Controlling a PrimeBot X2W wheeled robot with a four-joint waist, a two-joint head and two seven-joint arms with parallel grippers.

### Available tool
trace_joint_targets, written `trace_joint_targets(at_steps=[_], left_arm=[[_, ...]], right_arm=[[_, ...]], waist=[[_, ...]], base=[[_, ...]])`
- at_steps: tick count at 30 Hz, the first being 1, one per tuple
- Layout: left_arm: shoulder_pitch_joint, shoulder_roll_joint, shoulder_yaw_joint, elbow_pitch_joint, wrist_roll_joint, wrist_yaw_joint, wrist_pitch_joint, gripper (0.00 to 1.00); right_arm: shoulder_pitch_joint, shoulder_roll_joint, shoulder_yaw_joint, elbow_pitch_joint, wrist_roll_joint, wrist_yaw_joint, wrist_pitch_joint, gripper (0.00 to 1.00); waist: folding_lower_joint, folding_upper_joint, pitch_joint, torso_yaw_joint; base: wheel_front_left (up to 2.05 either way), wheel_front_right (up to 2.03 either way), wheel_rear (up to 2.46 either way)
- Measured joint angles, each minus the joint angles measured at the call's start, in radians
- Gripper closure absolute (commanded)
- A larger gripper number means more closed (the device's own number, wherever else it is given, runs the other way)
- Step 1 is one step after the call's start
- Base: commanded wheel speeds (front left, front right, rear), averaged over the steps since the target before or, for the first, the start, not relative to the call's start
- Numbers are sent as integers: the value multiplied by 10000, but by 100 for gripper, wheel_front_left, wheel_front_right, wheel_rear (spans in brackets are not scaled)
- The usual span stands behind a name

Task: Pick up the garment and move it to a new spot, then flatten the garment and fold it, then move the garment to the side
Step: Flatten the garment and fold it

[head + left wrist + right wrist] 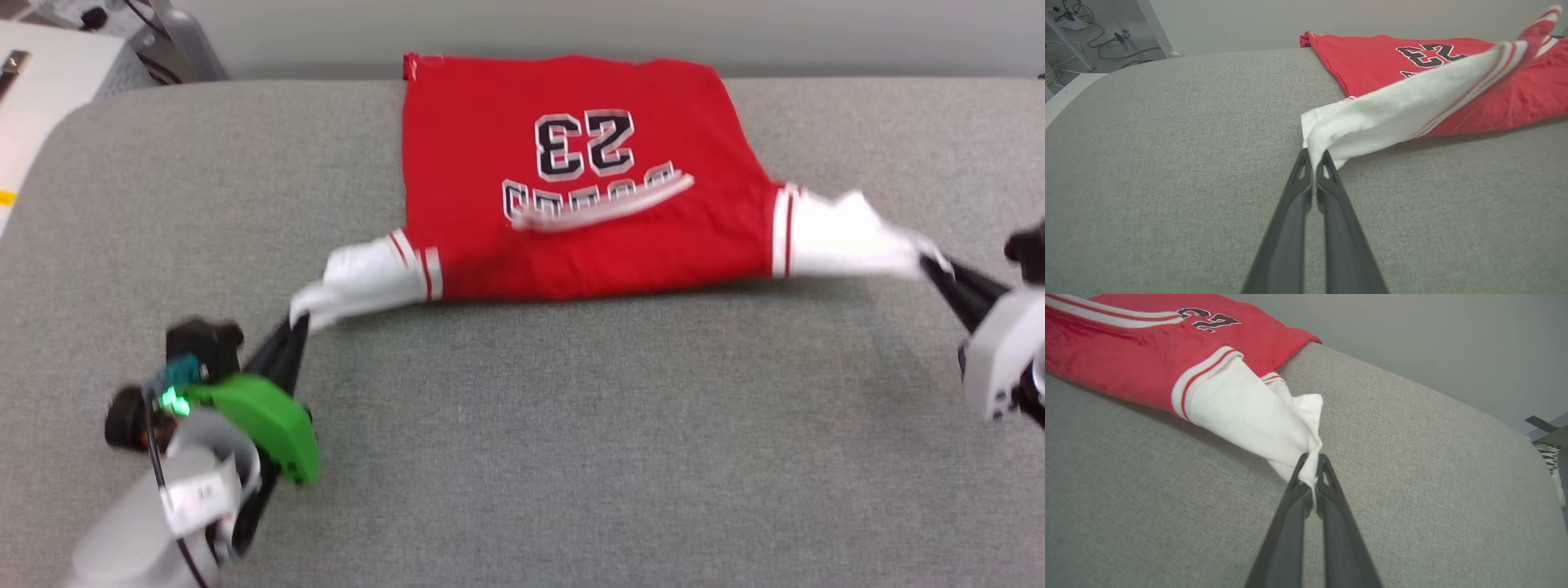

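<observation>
Right now the garment (571, 237), a red shirt with a black and white 23 on it, lies on the grey table (522, 457), up near the far edge. From the head view the number looks upside down. A white striped band lies across the letters by the number. The shirt has two white sleeves with red stripes, and each one stretches out to its own side. The left gripper (295, 327) is squeezed tight on the tip of the left sleeve (359, 278). That sleeve is lifted a bit off the table near the gripper. The right gripper (931, 263) is pinched tight on the tip of the right sleeve (841, 233) in the same way. The white cloth bunches up where each gripper bites it. The red middle of the shirt lies mostly flat. The two grippers are well apart, one on each side of the shirt.
</observation>
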Motion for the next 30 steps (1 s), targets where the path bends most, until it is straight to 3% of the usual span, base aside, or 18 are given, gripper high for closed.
trace_joint_targets(at_steps=[12,18,24,25,26,27,30], left_arm=[[3484,564,-127,-1605,-698,1202,2,100],[4329,738,-355,-1996,-711,1588,27,100],[4527,903,-351,-2263,-625,1860,25,100],[4526,903,-357,-2334,-619,1881,25,100],[4525,899,-349,-2385,-619,1908,23,100],[4524,901,-343,-2441,-612,1948,23,100],[4501,882,-322,-2686,-464,2069,17,100]], right_arm=[[4494,-155,-1954,-650,-31,8,15,100],[6571,-4,-3386,-1116,-485,10,245,100],[8076,527,-4617,-1941,-949,10,1279,100],[8203,591,-4794,-2115,-1030,10,1532,91],[8282,631,-4932,-2266,-1110,10,1745,52],[8354,663,-5089,-2479,-1283,10,2004,0],[8419,738,-5659,-3172,-1712,8,2669,0]], waist=[[0,0,-1284,47],[-1,0,-1582,53],[0,0,-1518,148],[0,0,-1492,162],[0,0,-1470,173],[-1,0,-1442,186],[0,0,-1336,210]], base=[[0,0,0],[0,0,0],[0,0,0],[0,0,0],[0,0,0],[0,0,0],[0,0,0]])
